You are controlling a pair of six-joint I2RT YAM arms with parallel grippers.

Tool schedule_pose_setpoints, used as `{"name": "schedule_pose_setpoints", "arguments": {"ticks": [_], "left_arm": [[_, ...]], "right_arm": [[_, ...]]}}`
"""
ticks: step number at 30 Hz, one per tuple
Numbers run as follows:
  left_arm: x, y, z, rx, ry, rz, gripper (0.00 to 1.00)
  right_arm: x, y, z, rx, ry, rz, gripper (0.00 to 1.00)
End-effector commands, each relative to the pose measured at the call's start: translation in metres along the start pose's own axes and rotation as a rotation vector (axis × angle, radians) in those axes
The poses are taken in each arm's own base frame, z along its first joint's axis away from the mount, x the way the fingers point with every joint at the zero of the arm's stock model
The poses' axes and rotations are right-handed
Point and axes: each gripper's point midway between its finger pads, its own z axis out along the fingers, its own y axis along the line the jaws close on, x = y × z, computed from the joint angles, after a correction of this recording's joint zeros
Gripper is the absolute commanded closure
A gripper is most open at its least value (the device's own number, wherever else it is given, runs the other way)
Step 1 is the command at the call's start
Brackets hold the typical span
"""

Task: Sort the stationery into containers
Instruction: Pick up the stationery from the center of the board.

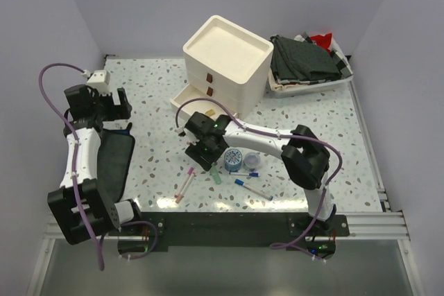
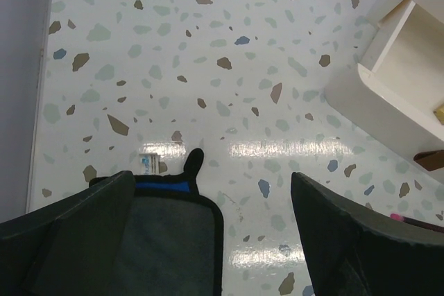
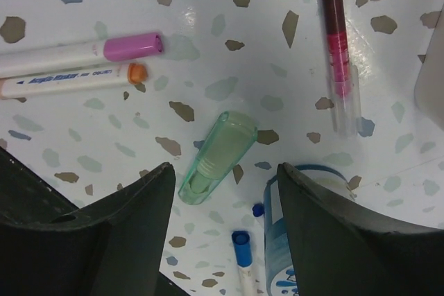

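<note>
The cream cabinet [image 1: 227,60] has its bottom drawer [image 1: 191,105] pulled out; the left wrist view shows this drawer [image 2: 409,88] too. My right gripper [image 1: 207,149] hovers open over the stationery. Just ahead of the right gripper [image 3: 225,192] a pale green piece [image 3: 216,157] lies on the table, not held. A blue round tub [image 3: 298,233] sits by its right finger. A pink-capped pen [image 3: 83,52], an orange-capped pen [image 3: 69,81], a maroon pen [image 3: 335,39] and a blue-capped pen [image 3: 243,254] lie around. My left gripper [image 2: 211,206] is open and holds nothing.
A dark cloth [image 1: 111,164] lies under the left arm, and its blue-edged corner [image 2: 166,240] is below the left fingers. A white tray [image 1: 345,80] of dark cloths stands at the back right. A clear round tub [image 1: 252,162] and more pens [image 1: 251,190] lie near the front.
</note>
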Motion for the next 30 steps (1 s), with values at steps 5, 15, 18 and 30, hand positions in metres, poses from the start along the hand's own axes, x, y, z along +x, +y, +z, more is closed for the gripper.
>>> {"name": "schedule_pose_setpoints", "arguments": {"ticks": [5,15,18,30], "left_arm": [[-0.003,-0.006,-0.013,0.016,-0.027,0.017,0.01],[-0.007,-0.006,-0.013,0.015,-0.031,0.012,0.02],[-0.012,-0.004,-0.012,0.013,-0.040,0.018,0.02],[-0.023,-0.004,-0.007,0.041,-0.012,0.059,0.03]], "right_arm": [[0.009,-0.001,0.037,0.042,0.075,0.073,0.38],[0.035,0.000,0.051,0.039,0.157,0.103,0.78],[0.039,-0.001,0.049,0.041,0.161,0.091,1.00],[-0.123,0.014,-0.083,-0.006,-0.354,-0.217,1.00]]}}
